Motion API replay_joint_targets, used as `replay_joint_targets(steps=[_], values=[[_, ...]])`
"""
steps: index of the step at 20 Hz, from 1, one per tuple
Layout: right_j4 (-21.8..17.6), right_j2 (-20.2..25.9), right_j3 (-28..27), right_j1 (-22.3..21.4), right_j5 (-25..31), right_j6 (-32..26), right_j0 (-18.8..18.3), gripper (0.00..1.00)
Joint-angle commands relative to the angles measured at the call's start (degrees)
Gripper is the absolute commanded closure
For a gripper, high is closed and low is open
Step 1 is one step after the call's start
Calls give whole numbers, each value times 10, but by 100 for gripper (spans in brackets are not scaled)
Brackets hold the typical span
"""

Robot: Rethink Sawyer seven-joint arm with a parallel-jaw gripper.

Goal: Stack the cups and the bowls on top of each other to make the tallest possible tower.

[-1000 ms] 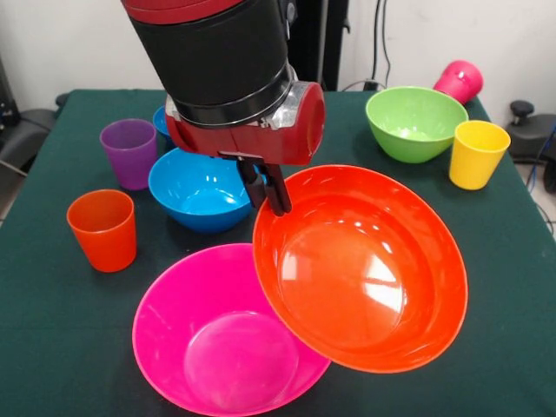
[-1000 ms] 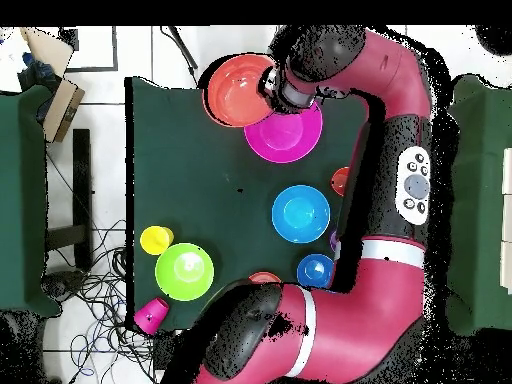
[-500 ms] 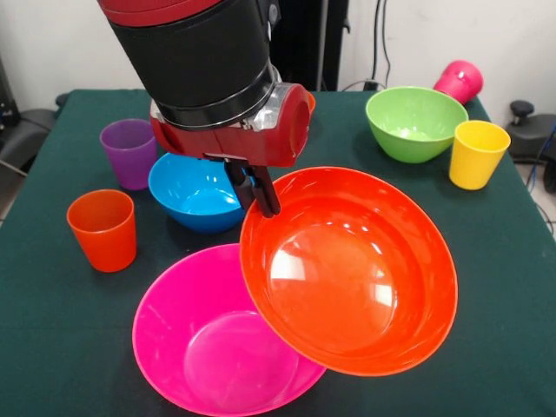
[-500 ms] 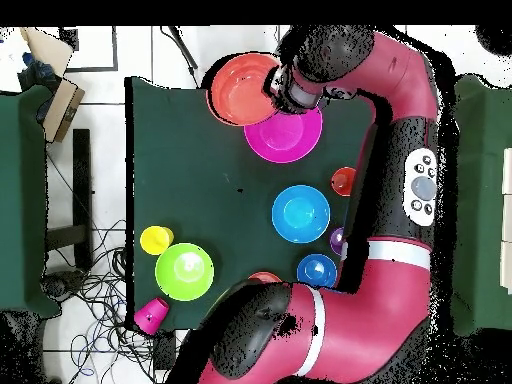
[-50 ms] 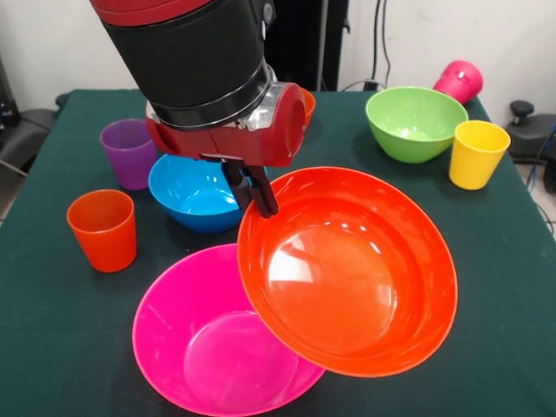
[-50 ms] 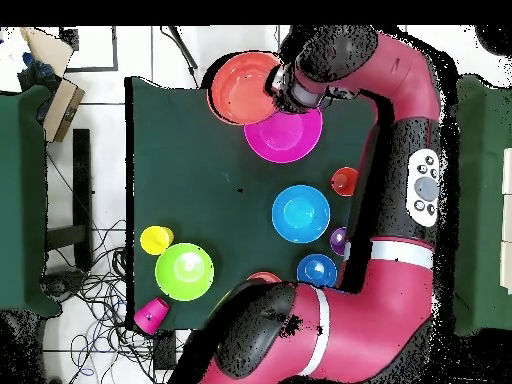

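Front view showed my claw [image 5: 258, 193] pinched shut on the rim of the large orange bowl [image 5: 347, 269], which hung tilted with its open side turned toward the camera; its lower edge overlapped the right rim of the very large pink bowl [image 5: 217, 347], though I could not tell whether the two touched; both bowls were empty. Behind my claw sat the medium blue bowl [image 5: 195, 191], empty, partly hidden by my wrist; the purple cup [image 5: 129, 152] stood upright to its left and the orange cup [image 5: 104, 228] nearer the front, both empty as far as I could see. At the far right the lime green bowl [image 5: 415, 122] sat empty, with the yellow cup [image 5: 477, 154] just beside it and the magenta cup [image 5: 460, 81] lying on its side at the counter's [image 5: 69, 347] back corner. Overhead view placed the small blue bowl [image 6: 316, 270] near my arm's lower link, and a sliver of the small orange bowl [image 6: 264, 277] just beside it; the held bowl hung at the counter's edge, beside the pink one.
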Motion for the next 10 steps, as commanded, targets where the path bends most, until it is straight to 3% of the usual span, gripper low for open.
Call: replay_joint_targets(steps=[1,10], values=[[-21,61,76,16,-25,-188,-17,100],[-29,71,100,11,-41,-196,-30,100]])
